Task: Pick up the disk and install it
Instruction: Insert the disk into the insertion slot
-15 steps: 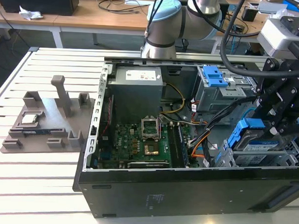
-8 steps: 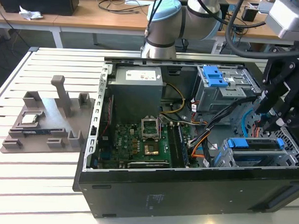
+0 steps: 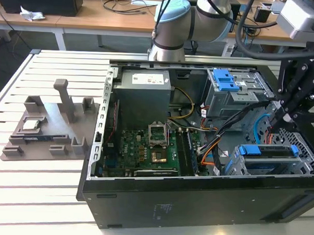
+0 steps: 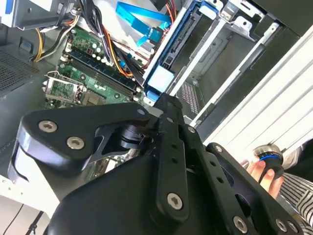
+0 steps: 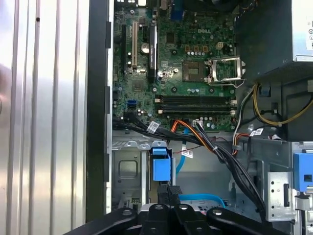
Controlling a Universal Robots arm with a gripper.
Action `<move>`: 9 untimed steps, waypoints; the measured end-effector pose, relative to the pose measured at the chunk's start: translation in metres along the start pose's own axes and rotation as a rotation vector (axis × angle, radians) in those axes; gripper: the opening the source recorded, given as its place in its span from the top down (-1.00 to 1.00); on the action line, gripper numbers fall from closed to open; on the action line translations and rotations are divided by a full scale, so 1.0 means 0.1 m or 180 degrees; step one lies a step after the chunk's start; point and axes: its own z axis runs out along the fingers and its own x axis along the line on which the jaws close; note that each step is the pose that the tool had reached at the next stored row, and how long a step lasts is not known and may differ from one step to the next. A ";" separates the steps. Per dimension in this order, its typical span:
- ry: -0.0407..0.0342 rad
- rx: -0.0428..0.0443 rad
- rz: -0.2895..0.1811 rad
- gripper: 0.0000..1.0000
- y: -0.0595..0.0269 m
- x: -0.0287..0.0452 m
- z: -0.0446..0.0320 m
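Observation:
The disk (image 3: 267,152), in its blue plastic carrier, lies inside the lower grey drive cage (image 3: 238,165) at the near right corner of the open computer case in the exterior view. The carrier's blue end tab (image 5: 161,166) is visible in both wrist views (image 4: 159,78). My black gripper (image 3: 274,122) hangs just above the cage. Its fingers are shut, with nothing visible between them. The gripper's (image 4: 164,100) tips are above the carrier, with a visible gap, and do not touch the blue tab.
Orange, black and blue cables (image 3: 218,136) run between the motherboard (image 3: 145,148) and the cages. An upper cage carries a blue latch (image 3: 225,79). A grey fixture plate (image 3: 47,128) with a CPU chip (image 3: 31,124) lies at the exterior view's left. A person's hand (image 4: 261,171) is beside the case.

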 end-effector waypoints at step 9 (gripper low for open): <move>-0.0001 -0.0076 0.0003 0.79 -0.374 -0.261 0.015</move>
